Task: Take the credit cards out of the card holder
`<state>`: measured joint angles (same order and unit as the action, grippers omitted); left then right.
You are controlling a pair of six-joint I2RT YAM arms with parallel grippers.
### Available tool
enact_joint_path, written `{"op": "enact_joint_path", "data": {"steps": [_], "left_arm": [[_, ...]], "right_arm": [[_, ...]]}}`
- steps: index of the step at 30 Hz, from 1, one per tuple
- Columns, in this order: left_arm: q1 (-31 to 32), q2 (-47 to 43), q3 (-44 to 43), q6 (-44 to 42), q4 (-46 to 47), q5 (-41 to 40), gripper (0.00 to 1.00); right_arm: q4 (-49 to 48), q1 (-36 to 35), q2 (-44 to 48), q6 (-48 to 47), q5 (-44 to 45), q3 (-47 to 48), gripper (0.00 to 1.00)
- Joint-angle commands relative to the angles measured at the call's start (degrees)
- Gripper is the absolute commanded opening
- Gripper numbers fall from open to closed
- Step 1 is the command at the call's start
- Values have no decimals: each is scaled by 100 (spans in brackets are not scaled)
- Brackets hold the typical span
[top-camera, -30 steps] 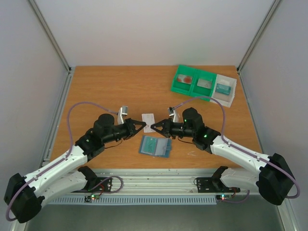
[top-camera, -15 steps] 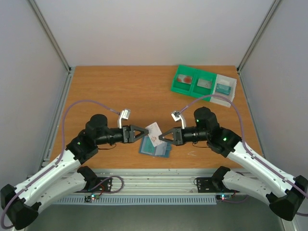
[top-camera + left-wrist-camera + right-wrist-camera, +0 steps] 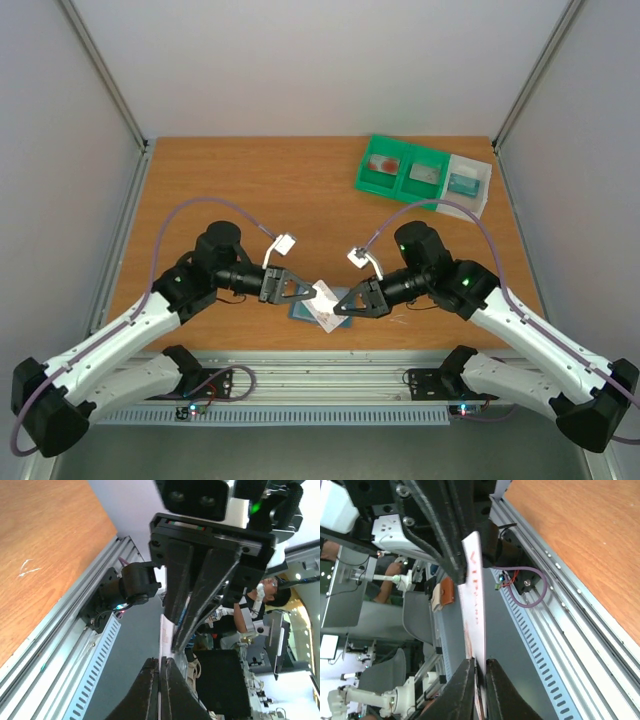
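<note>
The top view alone shows the whole layout: 2 arms meet over the near middle of the table (image 3: 250, 190), with the left gripper (image 3: 308, 292) and right gripper (image 3: 340, 305) pointed tip to tip and 1 credit card (image 3: 325, 297), pale with pink marks, between them. The card is above the card holder (image 3: 300, 311), which lies flat on the table, mostly covered by the card and the 2 grippers. The top view cannot settle how each grip stands; the wrist views do. From the left wrist the card (image 3: 161, 635) is only a thin edge-on line, with the left gripper's fingers closed flat on its near end and the right gripper's fingers slightly open around the far end. From the right wrist the card's face (image 3: 472, 590) shows white with red lettering, the right gripper slightly open around 1 end and the left gripper pinching the other. Only the top view takes in the far right corner: 1 green tray (image 3: 362, 180) with 2 compartments, a red card (image 3: 383, 163) in its left one and a grey piece (image 3: 425, 173) in its right, and beside it 1 white tray (image 3: 482, 195) holding 1 teal piece (image 3: 463, 183). That makes 2 reddish cards in view and 1 card holder.
</note>
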<state>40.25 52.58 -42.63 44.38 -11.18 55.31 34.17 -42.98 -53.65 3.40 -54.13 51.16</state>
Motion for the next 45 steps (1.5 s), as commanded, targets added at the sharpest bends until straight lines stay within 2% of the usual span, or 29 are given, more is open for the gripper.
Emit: {"op": "enact_joint_path", "data": {"steps": [1,5,8,10,15,19,25,31,36,39,43,45], "left_arm": [[8,231,-25,148,658,359,0],[17,386,-51,176,886,162,0],[9,284,79,364,1043,-617,0],[4,221,351,614,1579,-1033,0],[-6,142,988,1447,2899,-1847,0],[-5,119,1198,1864,3496,-2348,0],[0,-148,1243,1860,3412,-3208,1],[2,-434,1381,1826,3371,-3714,1],[-4,-477,1436,1845,3370,-3779,0],[2,-468,1472,1900,3457,-3794,0],[5,-447,1534,2099,3672,-3871,0],[8,-431,1510,2133,3685,-3878,1]], "right_arm": [[386,-33,-78,-454,178,289,12],[204,-32,35,17,762,244,31],[-74,-33,260,529,1463,7,45],[-355,-35,474,744,1789,-142,52],[-379,-33,651,1140,2792,-108,61],[-1061,-28,633,1857,3069,-445,66],[-2257,-35,541,2752,3117,-860,58],[-2721,-33,407,2990,3095,-910,35],[-2993,-34,338,3158,3093,-990,24],[-3188,-34,254,3279,3058,-1057,24],[-3245,-28,176,3460,3163,-1167,36],[-3284,-29,187,3533,3214,-1235,38]]}}
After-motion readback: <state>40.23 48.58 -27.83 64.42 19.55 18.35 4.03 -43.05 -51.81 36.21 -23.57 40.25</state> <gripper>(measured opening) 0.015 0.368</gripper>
